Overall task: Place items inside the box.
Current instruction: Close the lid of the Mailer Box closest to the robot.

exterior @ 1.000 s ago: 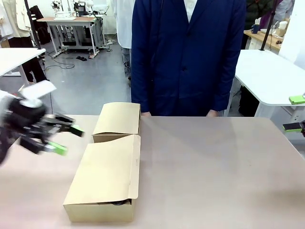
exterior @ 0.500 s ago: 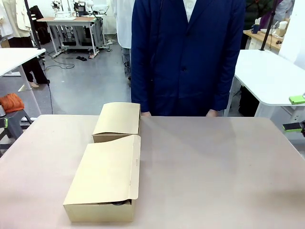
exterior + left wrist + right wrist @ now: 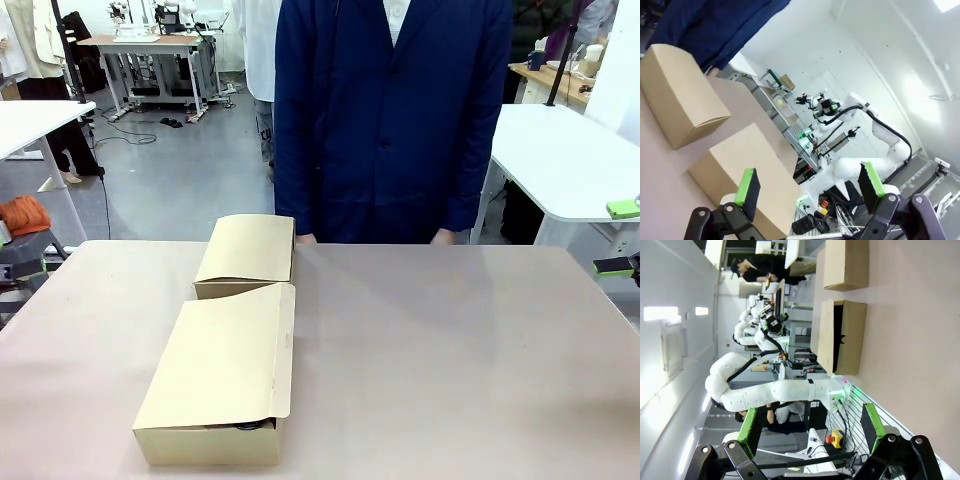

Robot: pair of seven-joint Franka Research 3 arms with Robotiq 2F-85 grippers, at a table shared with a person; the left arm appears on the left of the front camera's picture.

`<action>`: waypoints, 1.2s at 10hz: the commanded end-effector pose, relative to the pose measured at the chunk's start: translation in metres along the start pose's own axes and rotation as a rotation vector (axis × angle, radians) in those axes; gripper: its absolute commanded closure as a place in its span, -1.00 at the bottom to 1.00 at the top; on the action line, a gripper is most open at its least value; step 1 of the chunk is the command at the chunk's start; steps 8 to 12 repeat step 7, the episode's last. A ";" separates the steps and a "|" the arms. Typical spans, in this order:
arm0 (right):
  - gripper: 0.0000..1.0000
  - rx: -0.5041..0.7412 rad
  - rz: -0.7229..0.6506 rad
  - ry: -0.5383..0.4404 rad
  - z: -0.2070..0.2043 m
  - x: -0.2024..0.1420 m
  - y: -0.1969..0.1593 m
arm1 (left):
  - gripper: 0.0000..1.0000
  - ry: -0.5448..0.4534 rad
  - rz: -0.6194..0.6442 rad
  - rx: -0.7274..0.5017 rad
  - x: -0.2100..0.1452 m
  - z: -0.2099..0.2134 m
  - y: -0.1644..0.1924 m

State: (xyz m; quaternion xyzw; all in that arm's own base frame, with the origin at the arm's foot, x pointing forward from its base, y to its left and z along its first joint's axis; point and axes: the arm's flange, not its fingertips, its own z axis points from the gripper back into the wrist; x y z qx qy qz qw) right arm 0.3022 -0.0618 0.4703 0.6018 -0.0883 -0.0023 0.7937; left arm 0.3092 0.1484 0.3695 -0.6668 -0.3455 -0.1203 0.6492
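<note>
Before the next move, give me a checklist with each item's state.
1. Left tool open, nothing between its pads: ok.
2. Right tool open, nothing held: ok.
3. Near box lid down, so nothing can go in yet: not ok.
4. Far box closed: not ok.
5. Contents of the near box: something dark at its front gap, cannot tell what.
6. Person's hands at the table's far edge, one right beside the far box: not ok.

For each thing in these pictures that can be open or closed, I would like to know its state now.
Near box: lid down, right flap not tucked in, a thin gap at the front edge.
Far box: closed.
Left gripper: open, holding nothing.
Right gripper: open, holding nothing.
</note>
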 end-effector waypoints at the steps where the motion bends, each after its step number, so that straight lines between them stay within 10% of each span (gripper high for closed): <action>1: -1.00 0.022 0.009 -0.008 0.001 0.000 0.003 | -1.00 0.011 -0.036 -0.032 -0.003 0.005 -0.016; 12: -1.00 0.022 0.009 -0.008 0.001 0.000 0.003 | -1.00 0.011 -0.036 -0.032 -0.003 0.005 -0.016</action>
